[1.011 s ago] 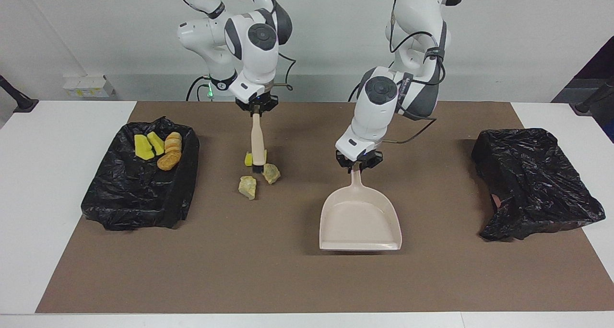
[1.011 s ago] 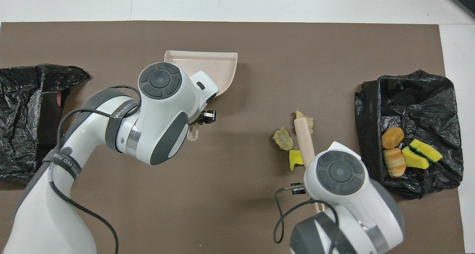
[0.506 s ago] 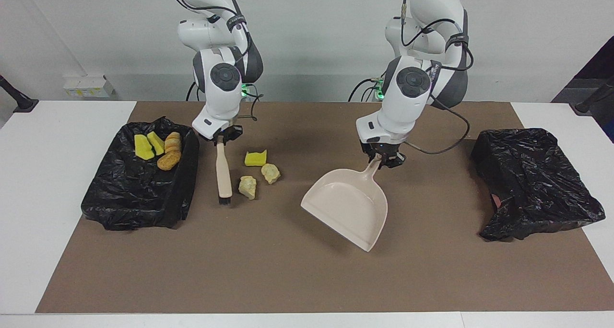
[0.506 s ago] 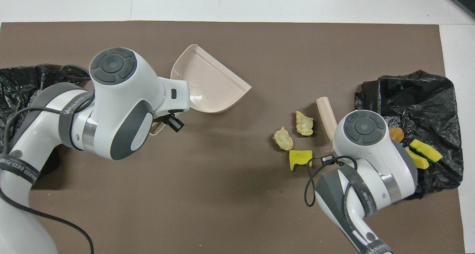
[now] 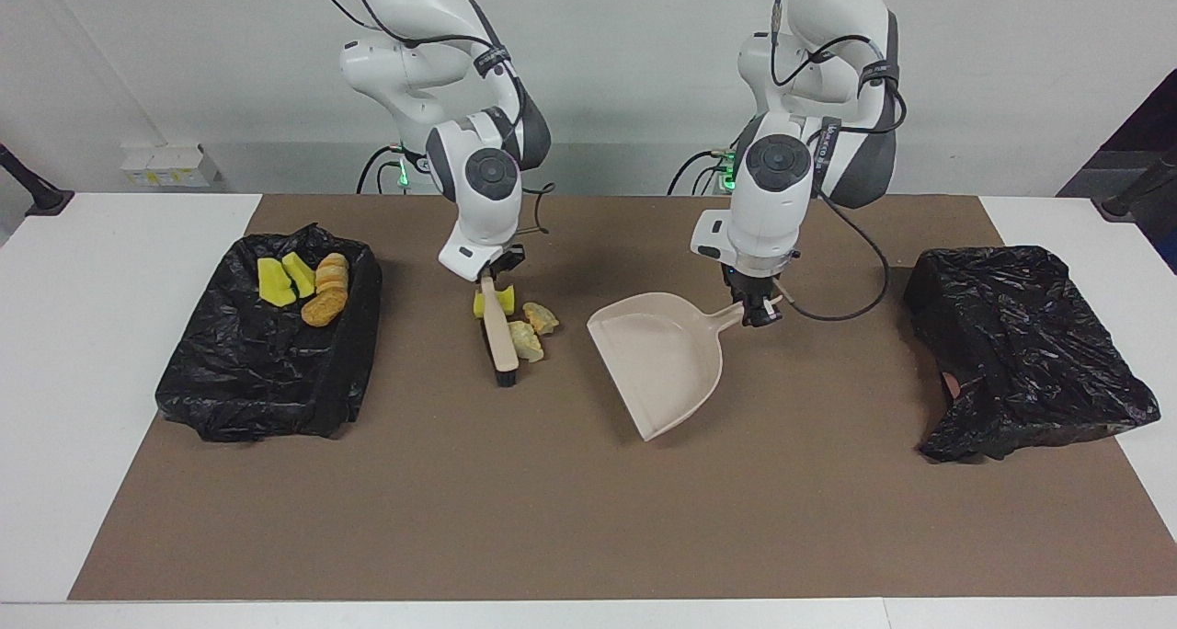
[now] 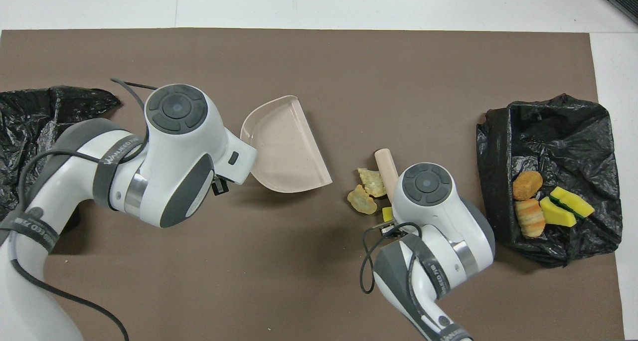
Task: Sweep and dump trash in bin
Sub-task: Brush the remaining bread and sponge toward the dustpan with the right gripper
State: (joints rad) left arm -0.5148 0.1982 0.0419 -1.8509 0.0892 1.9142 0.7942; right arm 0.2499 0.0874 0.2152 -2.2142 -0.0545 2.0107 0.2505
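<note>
Over the last half second the right tool, clamped on the brush, has swept two beige lumps and a yellow sponge piece together mid-table toward the dustpan. The left tool, gripping the pan's handle, has swung its open mouth to face them. The pan seems to rest on the table, so sweeping the scraps in looks next.

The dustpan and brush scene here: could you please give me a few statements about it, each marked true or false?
1. The left gripper holds the dustpan by its handle. True.
2. The right gripper is empty. False: it is shut on the brush.
3. Loose trash lies inside the dustpan. False: the pan is empty, and the scraps lie on the mat beside the brush.
4. Four scraps lie in the bin toward the right arm's end. True.
</note>
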